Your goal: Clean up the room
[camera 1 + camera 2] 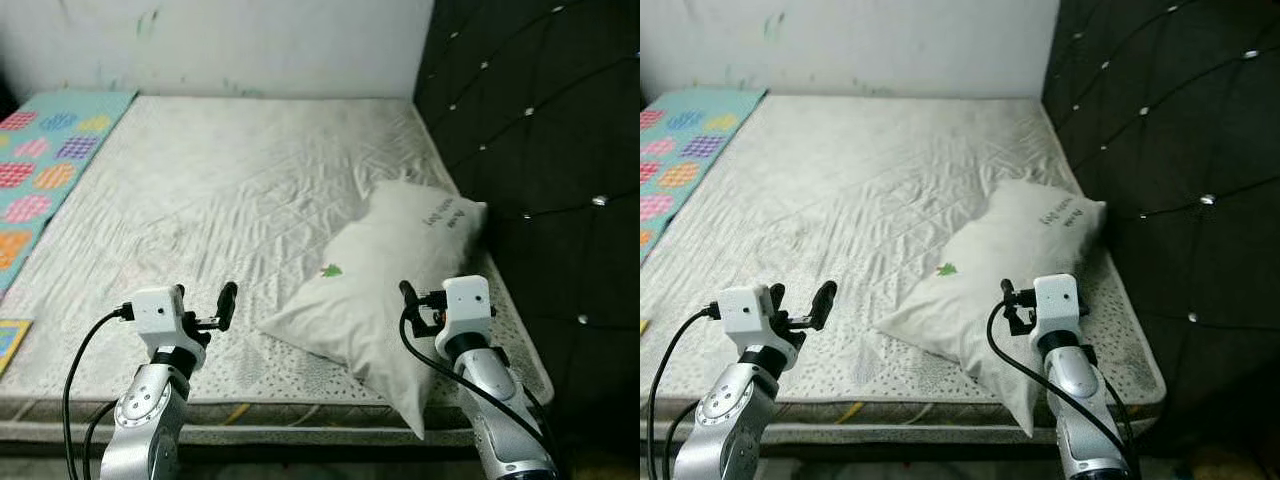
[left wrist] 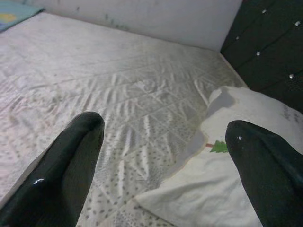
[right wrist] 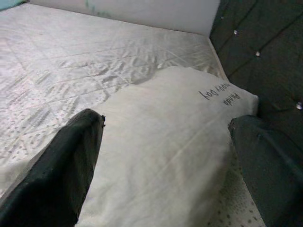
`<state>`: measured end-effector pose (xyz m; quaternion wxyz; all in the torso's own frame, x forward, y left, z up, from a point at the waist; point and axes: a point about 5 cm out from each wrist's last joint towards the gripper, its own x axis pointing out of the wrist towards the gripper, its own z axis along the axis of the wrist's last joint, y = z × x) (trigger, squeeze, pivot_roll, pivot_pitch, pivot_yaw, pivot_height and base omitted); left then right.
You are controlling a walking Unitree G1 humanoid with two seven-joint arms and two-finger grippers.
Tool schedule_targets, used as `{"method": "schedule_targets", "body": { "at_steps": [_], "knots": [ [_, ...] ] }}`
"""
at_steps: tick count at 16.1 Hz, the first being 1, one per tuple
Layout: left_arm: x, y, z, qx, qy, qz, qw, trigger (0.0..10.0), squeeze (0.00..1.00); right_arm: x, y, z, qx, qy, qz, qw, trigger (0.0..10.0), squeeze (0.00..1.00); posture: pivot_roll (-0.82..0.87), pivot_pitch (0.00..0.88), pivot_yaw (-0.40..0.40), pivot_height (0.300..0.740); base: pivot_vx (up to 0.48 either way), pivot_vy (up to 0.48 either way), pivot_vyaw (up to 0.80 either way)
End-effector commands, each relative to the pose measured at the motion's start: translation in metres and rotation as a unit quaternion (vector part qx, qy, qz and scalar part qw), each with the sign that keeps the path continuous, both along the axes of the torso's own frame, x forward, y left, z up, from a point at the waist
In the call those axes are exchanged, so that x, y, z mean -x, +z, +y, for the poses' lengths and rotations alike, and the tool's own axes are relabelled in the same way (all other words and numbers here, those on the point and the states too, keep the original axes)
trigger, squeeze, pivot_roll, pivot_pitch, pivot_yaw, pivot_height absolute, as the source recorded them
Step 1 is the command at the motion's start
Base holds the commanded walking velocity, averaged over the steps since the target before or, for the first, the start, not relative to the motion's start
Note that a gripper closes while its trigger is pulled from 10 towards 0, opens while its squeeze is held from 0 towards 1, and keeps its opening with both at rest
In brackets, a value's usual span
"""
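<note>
The pillow (image 1: 385, 285) lies askew on the bed (image 1: 200, 200), on the robot's right half of the mattress, its long axis running diagonally: the far end rests close against the dark tufted headboard (image 1: 540, 150), while the near corner hangs over the bed's front edge. The right tool (image 1: 412, 305) hovers well above the pillow's near right portion, so the pillow sits directly ahead of and beneath it; in the right wrist view the two black fingers (image 3: 61, 165) stand wide apart, released, with the pillow's body between them and nothing gripped. The left tool (image 1: 215, 310) hovers over bare mattress just beside the pillow's near left corner, which lies to its right; its fingers (image 2: 71, 161) are likewise spread and empty. The right arm is plainly the nearer of the two, though the left could reach the loose left corner.

The pillow is white, soft and slightly crumpled, with a small green tree-like mark (image 1: 331, 270) near the middle and a line of dark printed writing (image 1: 445, 215) toward the headboard end. A colourful patterned mat (image 1: 45, 170) lies along the bed's left side.

Straightening the pillow looks like the step in hand, not yet begun
</note>
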<state>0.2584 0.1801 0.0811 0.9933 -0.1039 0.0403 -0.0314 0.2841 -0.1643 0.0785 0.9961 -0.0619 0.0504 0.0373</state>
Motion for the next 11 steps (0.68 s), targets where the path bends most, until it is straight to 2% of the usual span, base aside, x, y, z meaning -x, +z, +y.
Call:
{"method": "schedule_targets", "body": {
  "at_steps": [1,6,11],
  "knots": [
    [-0.0006,-0.0011,0.0020,-0.003,0.004,0.006,1.000,10.0,0.00,0.0000,-0.0004,0.0001,0.000,0.001,0.001,1.000,10.0,0.00,-0.14,0.000,0.006,0.740,0.000,0.000,0.00],
    [-0.0017,-0.0010,0.0021,-0.003,0.004,0.008,1.000,10.0,0.00,-0.0011,0.0002,0.0001,0.000,0.001,0.001,1.000,10.0,0.00,-0.14,0.000,0.005,0.740,0.000,0.480,0.00],
    [-0.0027,-0.0001,0.0022,-0.003,0.007,0.005,1.000,10.0,0.00,-0.0023,0.0006,-0.0002,0.001,0.001,0.000,1.000,10.0,0.00,-0.14,0.000,0.004,0.740,0.000,0.000,0.00]
  ]
}}
